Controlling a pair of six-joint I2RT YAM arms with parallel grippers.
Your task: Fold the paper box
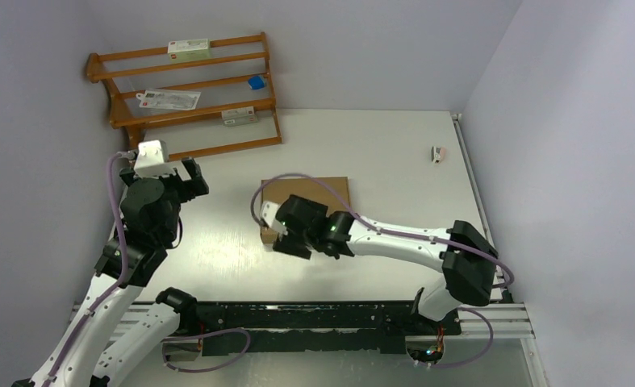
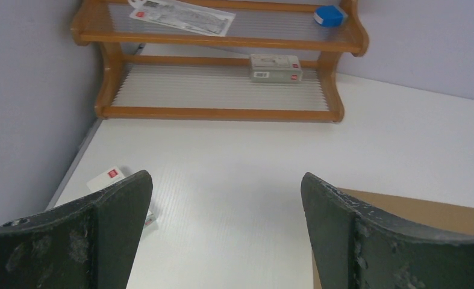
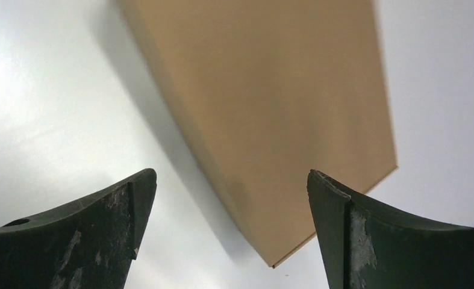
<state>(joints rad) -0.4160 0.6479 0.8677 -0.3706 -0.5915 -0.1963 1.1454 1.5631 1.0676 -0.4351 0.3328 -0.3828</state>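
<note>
The paper box (image 1: 318, 193) is a flat, closed brown cardboard shape lying in the middle of the white table. My right gripper (image 1: 288, 240) hangs over its near left corner. In the right wrist view that gripper (image 3: 231, 180) stands open, and the paper box (image 3: 270, 108) lies below with one corner showing between the fingers, neither finger touching it. My left gripper (image 1: 191, 179) is raised at the left, away from the box. It is open and holds nothing (image 2: 225, 186). One edge of the paper box (image 2: 427, 211) shows behind its right finger.
A wooden rack (image 1: 193, 89) stands at the back left with white printed packets and a small blue thing (image 1: 256, 81) on its shelves. A small white packet (image 2: 108, 177) lies on the table by the left wall. Another small object (image 1: 437, 153) sits at the far right.
</note>
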